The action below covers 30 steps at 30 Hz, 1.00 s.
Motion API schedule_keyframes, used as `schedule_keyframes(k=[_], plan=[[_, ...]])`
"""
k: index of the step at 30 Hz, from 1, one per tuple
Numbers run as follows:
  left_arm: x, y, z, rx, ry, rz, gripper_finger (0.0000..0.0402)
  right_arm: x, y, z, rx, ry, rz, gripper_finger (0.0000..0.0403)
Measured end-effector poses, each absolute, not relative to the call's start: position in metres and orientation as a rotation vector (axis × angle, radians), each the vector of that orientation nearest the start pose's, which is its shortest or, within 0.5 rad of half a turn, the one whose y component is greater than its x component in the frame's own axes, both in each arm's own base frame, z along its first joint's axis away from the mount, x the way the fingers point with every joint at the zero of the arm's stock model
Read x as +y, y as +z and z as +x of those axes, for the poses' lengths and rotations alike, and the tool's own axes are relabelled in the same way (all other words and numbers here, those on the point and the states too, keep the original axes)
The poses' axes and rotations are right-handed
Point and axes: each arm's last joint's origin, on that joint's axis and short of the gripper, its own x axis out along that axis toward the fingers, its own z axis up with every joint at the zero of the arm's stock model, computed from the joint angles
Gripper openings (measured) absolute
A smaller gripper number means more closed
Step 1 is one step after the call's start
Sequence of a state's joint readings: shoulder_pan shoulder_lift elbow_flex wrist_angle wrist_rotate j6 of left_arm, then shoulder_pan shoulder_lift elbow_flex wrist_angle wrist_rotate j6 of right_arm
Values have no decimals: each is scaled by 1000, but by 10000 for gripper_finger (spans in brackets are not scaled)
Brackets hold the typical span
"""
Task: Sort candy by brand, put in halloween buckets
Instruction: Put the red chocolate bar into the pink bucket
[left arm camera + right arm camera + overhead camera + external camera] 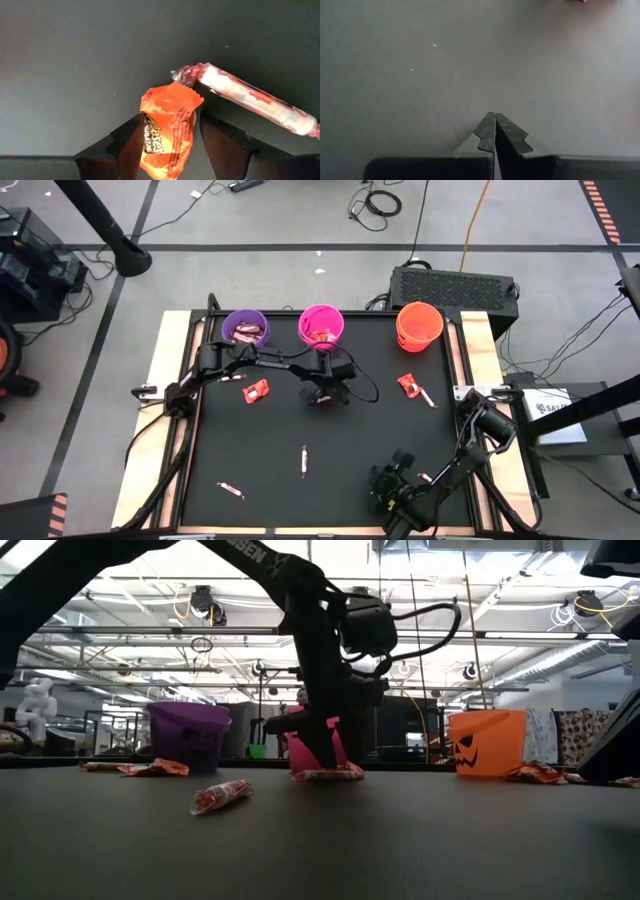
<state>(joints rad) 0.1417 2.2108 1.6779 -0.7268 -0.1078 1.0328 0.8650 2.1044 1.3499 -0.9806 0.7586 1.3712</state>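
Note:
Three buckets stand along the far edge: purple (245, 328), magenta pink (321, 325) and orange (419, 325). My left gripper (325, 387) points down just in front of the pink bucket (335, 748) and is open around a red-orange wrapped candy (167, 130). A pale stick candy (250, 97) lies on the mat right beside it. My right gripper (385, 492) waits shut near the table's near edge, and its wrist view shows the shut fingers (495, 131) over bare mat. My left gripper has the red-orange candy between its two open fingers (131, 147), coming from above and pointing down. The fingers are at the wrapper's sides (150, 140), and its crimped end (172, 97) sticks out past the fingertips. It is still on the mat.
Loose candy lies about the black mat: a red-orange piece (257, 390) at the left, another (408, 385) with a stick (426, 396) at the right, a stick (304, 462) in the middle, one piece (231, 489) near left. Cables trail off the left arm.

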Motion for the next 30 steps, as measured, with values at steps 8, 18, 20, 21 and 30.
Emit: schedule_keyframes(k=[8,18,20,21,30], plan=[[67,149,445,1244,-448,859,161,261,119,248,901,-644,-40,0],[54,153,449,1229,-451,853,40,260,119,249,899,-646,-44,0],[50,159,452,1217,-430,843,24,259,119,250,897,-651,-43,0],[48,162,453,1207,-416,832,17,258,119,251,897,-653,-42,0],[42,215,450,1164,-342,779,11,255,119,255,900,-663,-33,0]])
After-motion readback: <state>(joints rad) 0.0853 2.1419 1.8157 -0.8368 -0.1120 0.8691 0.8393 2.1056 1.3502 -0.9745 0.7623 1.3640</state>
